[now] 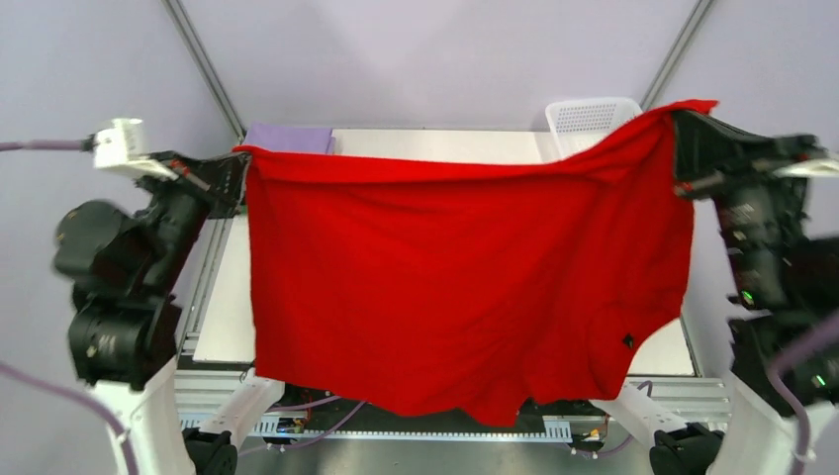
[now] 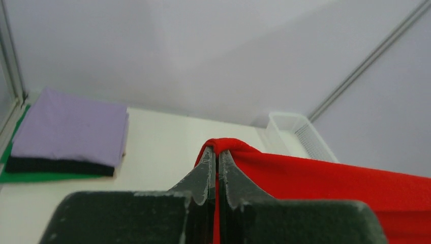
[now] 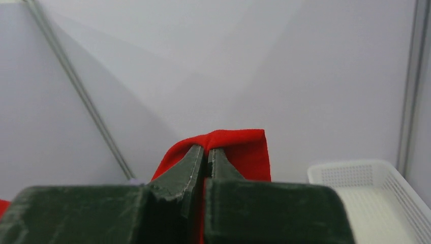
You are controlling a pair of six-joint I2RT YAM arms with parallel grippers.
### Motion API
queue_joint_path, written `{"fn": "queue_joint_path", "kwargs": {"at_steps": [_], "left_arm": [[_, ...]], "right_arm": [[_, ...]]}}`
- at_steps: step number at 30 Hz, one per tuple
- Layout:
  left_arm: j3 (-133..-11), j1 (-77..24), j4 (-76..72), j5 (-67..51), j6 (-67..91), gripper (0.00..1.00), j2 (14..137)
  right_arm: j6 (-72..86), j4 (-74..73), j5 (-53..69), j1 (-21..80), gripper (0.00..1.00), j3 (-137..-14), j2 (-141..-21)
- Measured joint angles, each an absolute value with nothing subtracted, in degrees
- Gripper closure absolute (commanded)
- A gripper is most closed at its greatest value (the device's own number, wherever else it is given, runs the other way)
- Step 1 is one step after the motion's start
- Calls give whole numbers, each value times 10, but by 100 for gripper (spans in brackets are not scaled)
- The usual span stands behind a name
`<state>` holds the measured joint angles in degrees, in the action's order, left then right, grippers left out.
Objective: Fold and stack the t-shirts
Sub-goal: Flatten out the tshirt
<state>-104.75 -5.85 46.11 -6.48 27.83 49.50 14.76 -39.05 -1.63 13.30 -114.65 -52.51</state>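
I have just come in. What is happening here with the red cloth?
Two robot arms hold a red t-shirt spread in the air above the table. The left gripper and the right gripper are each shut on one upper corner; the shirt is not yet folded. A stack of folded t-shirts lies at the far left, a white mesh basket at the far right.

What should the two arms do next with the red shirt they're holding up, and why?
Probably lower both arms together to lay the red t-shirt flat on the table. The left pincer and right pincer are each shut on an upper corner, and the shirt hangs spread in the air between them, so it cannot be folded yet.
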Motion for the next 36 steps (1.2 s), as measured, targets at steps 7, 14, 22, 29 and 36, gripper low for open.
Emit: {"fn": "queue_joint_path", "kwargs": {"at_steps": [7, 14, 22, 29, 36], "left_arm": [[-823, -58, 405, -1, 299, 100, 556], [-675, -58, 312, 66, 336, 97, 802], [-864, -52, 286, 86, 336, 1, 1122], [-973, -51, 289, 42, 343, 0, 1167], [-859, -69, 276, -7, 340, 0, 1061]], "right_arm": [[103, -298, -137, 133, 97, -946, -604], [123, -220, -177, 126, 96, -781, -808], [161, -196, -196, 114, 39, -925, -1146], [169, -231, -194, 112, 0, -1073, -1242], [219, -246, -153, 112, 0, -846, -1041]]}}
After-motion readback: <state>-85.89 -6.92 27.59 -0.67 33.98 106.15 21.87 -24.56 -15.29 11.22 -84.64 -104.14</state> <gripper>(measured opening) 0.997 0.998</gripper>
